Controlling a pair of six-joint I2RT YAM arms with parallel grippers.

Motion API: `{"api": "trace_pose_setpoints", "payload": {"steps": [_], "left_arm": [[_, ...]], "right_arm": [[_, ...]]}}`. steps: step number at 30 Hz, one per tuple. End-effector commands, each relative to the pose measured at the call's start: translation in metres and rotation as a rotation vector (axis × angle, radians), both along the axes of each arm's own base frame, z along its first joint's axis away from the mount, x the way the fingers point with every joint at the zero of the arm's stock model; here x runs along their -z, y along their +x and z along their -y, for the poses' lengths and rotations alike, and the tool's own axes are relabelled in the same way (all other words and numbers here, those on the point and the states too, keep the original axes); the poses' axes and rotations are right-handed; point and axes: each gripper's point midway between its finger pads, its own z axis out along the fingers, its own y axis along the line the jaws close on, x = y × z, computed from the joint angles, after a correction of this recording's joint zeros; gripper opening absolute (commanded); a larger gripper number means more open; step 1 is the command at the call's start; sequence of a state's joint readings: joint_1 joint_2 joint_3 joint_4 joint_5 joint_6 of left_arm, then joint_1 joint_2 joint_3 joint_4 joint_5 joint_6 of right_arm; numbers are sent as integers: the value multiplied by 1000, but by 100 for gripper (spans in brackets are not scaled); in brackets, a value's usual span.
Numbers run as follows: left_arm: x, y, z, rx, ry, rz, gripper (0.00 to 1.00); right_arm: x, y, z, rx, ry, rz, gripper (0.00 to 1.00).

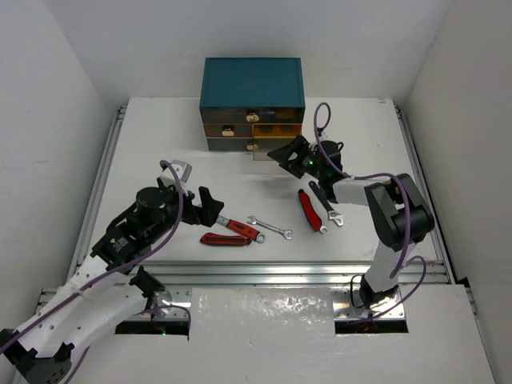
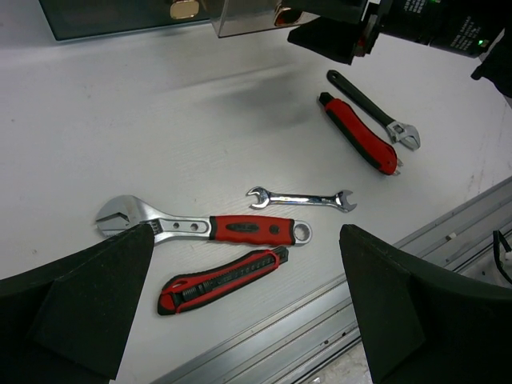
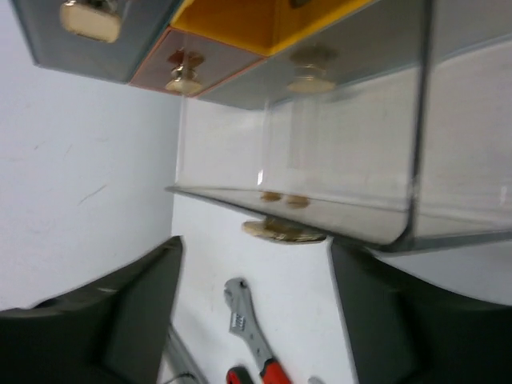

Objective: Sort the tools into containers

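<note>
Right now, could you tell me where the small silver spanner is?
In the top view, the spanner lies mid-table near the front rail, just right of the red-handled wrench.

Bright, even light from above, so the white table (image 1: 152, 152) and walls (image 1: 64, 80) look nearly washed out. Shadows are soft, just a grey smudge on the table in the left wrist view. Glare on the shiny strip (image 1: 272, 312) up front. Right wrist view is blurry, and the clear drawer (image 3: 336, 160) mirrors its knob (image 3: 284, 232).
</note>
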State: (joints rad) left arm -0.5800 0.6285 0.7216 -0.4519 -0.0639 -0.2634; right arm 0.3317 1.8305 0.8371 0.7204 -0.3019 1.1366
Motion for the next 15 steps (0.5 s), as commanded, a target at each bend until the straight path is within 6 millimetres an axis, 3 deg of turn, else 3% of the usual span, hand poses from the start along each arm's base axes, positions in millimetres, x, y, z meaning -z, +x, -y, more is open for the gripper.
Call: {"api": "trace_pose_setpoints", "payload": {"steps": [1, 3, 8, 12, 13, 14, 15], "left_arm": [[-14, 6, -2, -21, -28, 51, 100], [-13, 6, -3, -24, -25, 48, 100], [-14, 7, -4, -34, -25, 48, 100], [-13, 7, -5, -39, -24, 47, 100], [-13, 7, -4, -37, -23, 45, 100], [-12, 8, -4, -39, -22, 44, 100], [-12, 8, -4, -37, -23, 44, 100]], "right_arm": [[-37, -15, -9, -92, 5, 114, 80], [-34, -27, -2, -101, -53, 107, 91], [-14, -56, 29, -89, -285, 76, 93], [15, -96, 75, -113, -605, 1, 85], [31, -108, 92, -119, -730, -59, 77], [28, -104, 96, -109, -767, -39, 74], [34, -113, 102, -136, -807, -79, 70]]}}
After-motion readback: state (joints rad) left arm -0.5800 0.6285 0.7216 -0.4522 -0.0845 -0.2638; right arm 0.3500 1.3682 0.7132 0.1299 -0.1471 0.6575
